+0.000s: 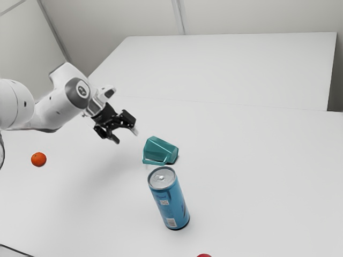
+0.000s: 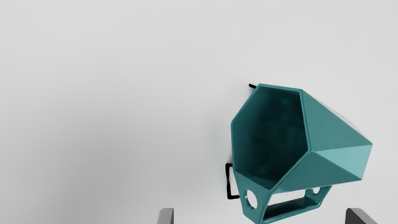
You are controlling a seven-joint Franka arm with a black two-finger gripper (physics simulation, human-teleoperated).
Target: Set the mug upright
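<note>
The gripper [image 1: 125, 136] hangs above the table toward the exterior view's left, apart from the mug. Its two fingertips [image 2: 259, 216] stand wide apart in the wrist view, with nothing held between them. A teal faceted mug [image 1: 161, 150] lies on its side on the table, a short way to the exterior view's right of the gripper. In the wrist view the hollow opening of the mug [image 2: 335, 137] shows, and its handle reaches toward the space between the fingertips.
A blue can [image 1: 172, 202] stands upright close to the mug, nearer the exterior camera. An orange [image 1: 38, 159] lies at the exterior view's left on the white table [image 1: 257, 176]. Part of a red object [image 1: 203, 255] shows at the exterior view's bottom edge.
</note>
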